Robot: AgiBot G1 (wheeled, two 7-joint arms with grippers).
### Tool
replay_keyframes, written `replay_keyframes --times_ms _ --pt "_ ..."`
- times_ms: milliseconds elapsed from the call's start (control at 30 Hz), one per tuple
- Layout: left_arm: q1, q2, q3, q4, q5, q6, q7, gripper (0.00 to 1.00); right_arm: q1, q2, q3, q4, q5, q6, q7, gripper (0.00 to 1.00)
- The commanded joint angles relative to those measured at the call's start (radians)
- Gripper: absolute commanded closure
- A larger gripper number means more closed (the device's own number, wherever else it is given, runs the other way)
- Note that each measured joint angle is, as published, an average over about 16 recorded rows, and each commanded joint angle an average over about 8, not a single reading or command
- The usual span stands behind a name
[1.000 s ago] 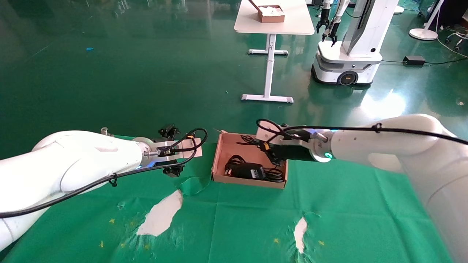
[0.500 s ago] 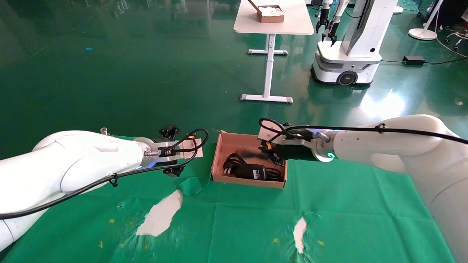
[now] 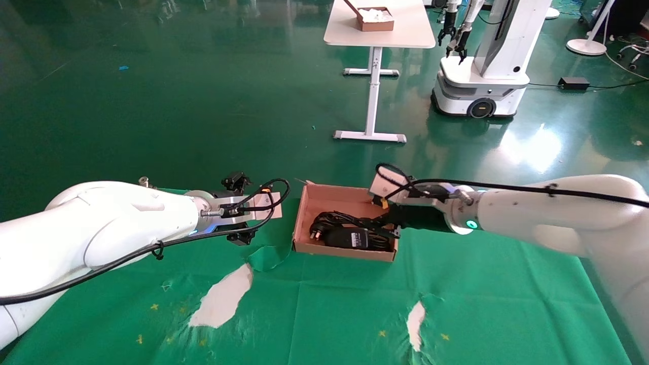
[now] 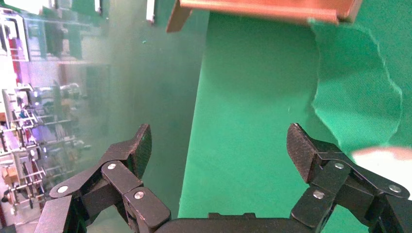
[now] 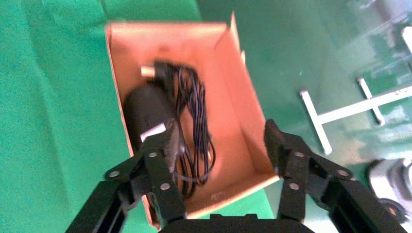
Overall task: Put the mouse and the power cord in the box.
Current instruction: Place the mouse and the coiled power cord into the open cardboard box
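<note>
I judged the depositing step finished and the withdrawal in hand; my right pincer (image 3: pixel 393 229) stood spread and empty at the right wall of the box (image 3: pixel 300 223), whereas a second earlier it had been closed over the box interior, so it had opened there. The power cord (image 3: pixel 350 234) lay inside the box, its plug at the left, its loops settled flatter than before; the mouse could not be told apart from the black bundle. My left pincer (image 3: pixel 242 210) hung parked left of the box, spread wide over the green cloth (image 3: pixel 329 304), unmoved; the next move called for confirming the mouse's place, then retracting clear.
</note>
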Motion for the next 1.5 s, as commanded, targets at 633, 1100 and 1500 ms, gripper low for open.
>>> replay_keyframes --times_ms 633,1100,1500 --pt "0.001 -0.001 -0.002 -0.001 -0.002 0.001 0.001 0.00 -0.206 0.246 0.107 0.335 0.344 -0.224 0.138 0.00" --pt "0.129 -0.118 -0.234 -0.108 -0.250 0.176 0.089 0.00 -0.351 0.419 0.182 0.572 0.586 -0.382 0.236 0.00" --pt "0.263 -0.241 -0.481 -0.219 -0.514 0.360 0.184 0.00 -0.473 0.565 0.246 0.770 0.790 -0.515 0.317 0.00"
